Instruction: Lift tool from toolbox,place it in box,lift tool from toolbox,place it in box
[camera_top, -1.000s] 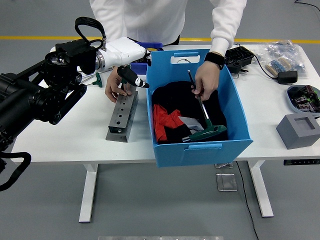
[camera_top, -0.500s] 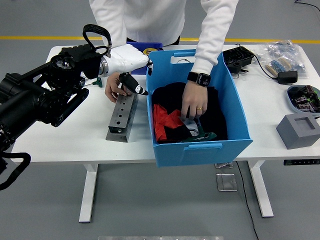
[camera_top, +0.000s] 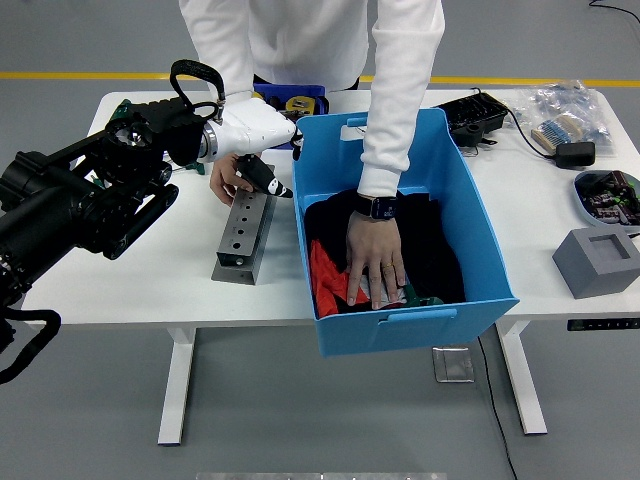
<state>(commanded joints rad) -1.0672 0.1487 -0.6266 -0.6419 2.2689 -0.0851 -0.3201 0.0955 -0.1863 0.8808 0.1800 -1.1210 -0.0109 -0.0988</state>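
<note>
A grey metal tool holder (camera_top: 244, 235) with a row of holes lies on the white table (camera_top: 130, 270), left of the big blue box (camera_top: 415, 325). My left hand (camera_top: 266, 180), black on a white forearm, hangs over the holder's far end. A person's hand (camera_top: 226, 176) rests at that same end, just left of mine. The person's other hand (camera_top: 375, 266) lies flat on the black and red contents inside the box. A green tool handle (camera_top: 428, 298) peeks out beside it.
A small blue bin (camera_top: 292, 100) stands behind the holder. To the right of the box are a black device (camera_top: 476, 115), a bag of parts (camera_top: 568, 108), a black adapter (camera_top: 574, 153), a round tray (camera_top: 608, 195) and a grey block (camera_top: 600, 260).
My left hand has dropped lower onto the holder's far end. The person's hand has moved from the tool's shaft down flat onto the box contents, and the box has shifted toward the near edge.
</note>
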